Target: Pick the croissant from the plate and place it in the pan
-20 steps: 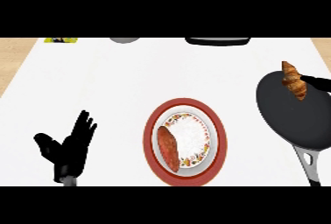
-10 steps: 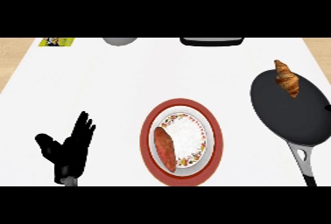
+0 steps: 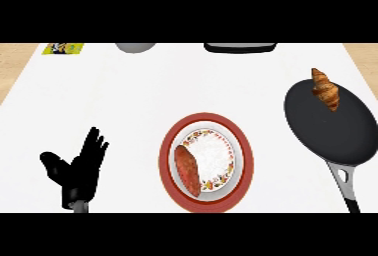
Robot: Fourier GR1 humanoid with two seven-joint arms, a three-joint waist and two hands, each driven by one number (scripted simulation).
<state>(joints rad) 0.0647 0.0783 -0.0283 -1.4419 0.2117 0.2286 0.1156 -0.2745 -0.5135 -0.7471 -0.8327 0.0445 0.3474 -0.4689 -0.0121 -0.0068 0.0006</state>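
Croissant (image 3: 325, 89) at pan (image 3: 328, 131) far rim, placing apparently done; left hand (image 3: 76, 170) resting, fingers straight, apart; right hand unseen.

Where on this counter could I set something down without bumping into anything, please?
Bare counter lies between the left hand and the plate, and between plate and pan. The far edge is crowded. The croissant takes the pan's far rim.

Yellow packet (image 3: 62, 48), grey bowl (image 3: 136, 47), black tray (image 3: 241, 47) along far edge.
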